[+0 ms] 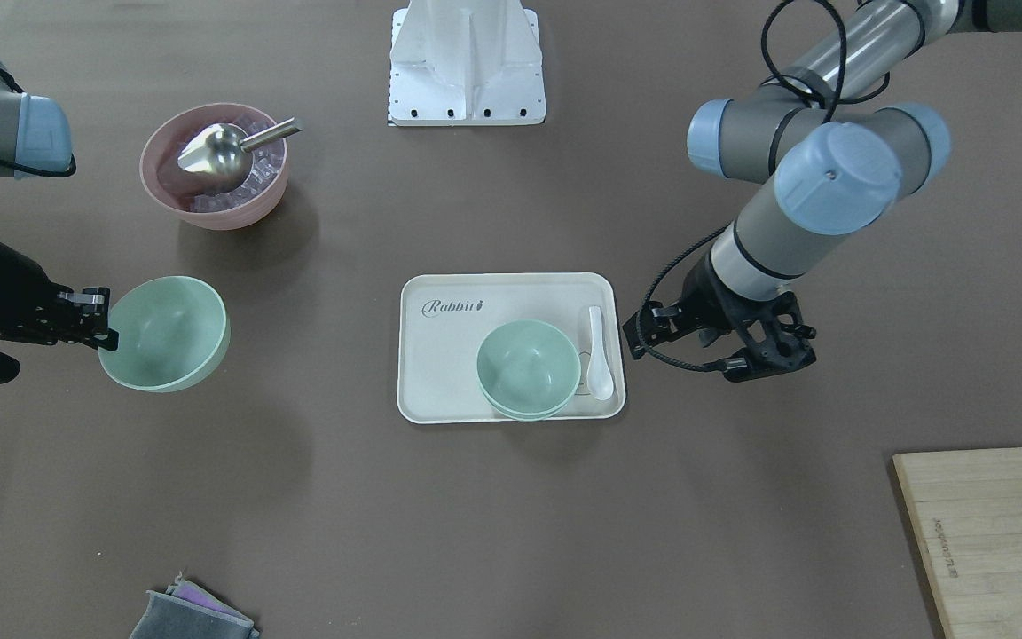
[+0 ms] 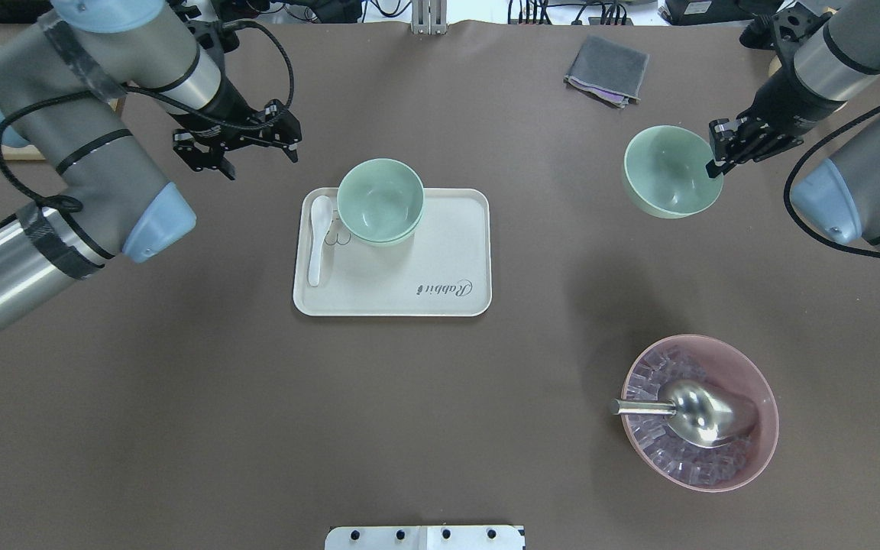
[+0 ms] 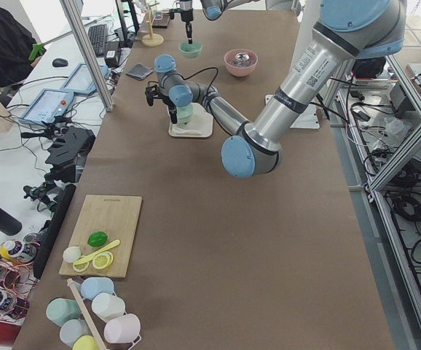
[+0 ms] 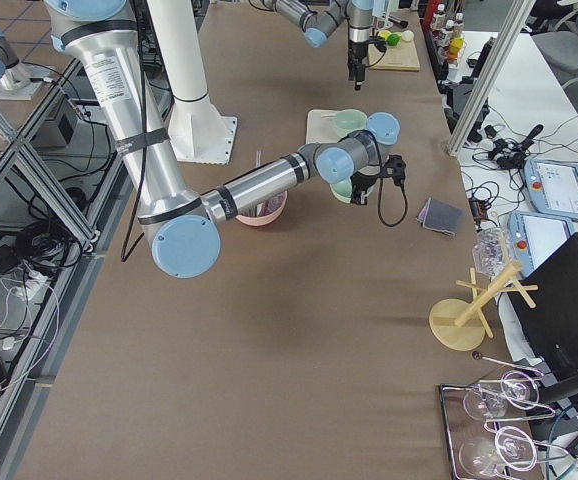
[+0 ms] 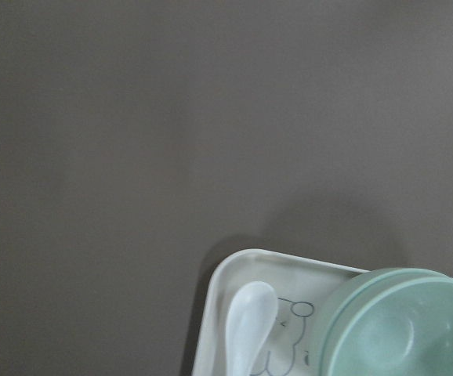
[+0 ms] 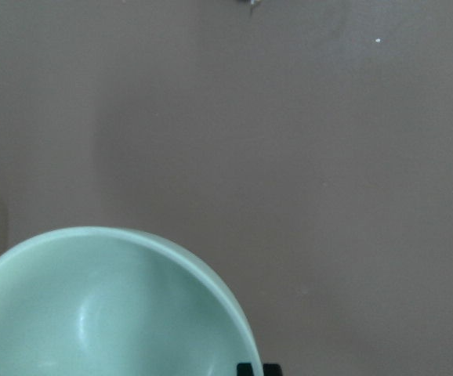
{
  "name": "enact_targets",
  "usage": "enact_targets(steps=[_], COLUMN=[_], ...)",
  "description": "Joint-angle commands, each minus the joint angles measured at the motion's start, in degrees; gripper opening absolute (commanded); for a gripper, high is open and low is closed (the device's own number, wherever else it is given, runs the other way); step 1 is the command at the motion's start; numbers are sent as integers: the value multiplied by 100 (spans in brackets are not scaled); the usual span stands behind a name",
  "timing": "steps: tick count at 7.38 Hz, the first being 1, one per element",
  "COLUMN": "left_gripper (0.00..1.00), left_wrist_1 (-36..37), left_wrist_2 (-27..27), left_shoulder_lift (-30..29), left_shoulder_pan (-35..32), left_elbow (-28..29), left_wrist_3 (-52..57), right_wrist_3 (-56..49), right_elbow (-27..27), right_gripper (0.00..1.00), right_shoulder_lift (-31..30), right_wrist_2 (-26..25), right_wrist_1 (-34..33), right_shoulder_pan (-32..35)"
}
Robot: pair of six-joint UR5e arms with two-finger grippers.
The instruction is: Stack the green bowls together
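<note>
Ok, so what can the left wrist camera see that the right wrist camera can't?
Only the left wrist view shows the white spoon lying beside the stacked green bowls on the tray. Only the right wrist view shows the lone green bowl, with a black fingertip of the right gripper at its rim; a white sliver at that view's left edge might be the tray. Both show the brown table and mint-green bowl.

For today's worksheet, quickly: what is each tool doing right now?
Left tool: open, holding nothing.
Right tool: shut on the rim of a green bowl.
</note>
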Motion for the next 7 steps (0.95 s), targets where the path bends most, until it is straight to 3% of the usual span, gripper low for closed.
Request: enact_targets(steps=[1, 4, 7], left_gripper=[98, 98, 98], left_wrist_1=[332, 315, 306], left_wrist_2=[23, 5, -3], left_shoulder_lift=[658, 1676, 1865], left_shoulder_pan=[-344, -767, -856], left_elbow=[-768, -1402, -1509], left_wrist_3=[561, 1413, 1583], right_wrist_3=[566, 2049, 2949], right_elbow=[43, 52, -18], right_gripper=[0, 0, 0], right_shoulder_lift=[429, 1175, 1800], right_wrist_2=[2, -164, -639], right_wrist_1=[-32, -32, -110], right_shoulder_pan=[-66, -688, -1234])
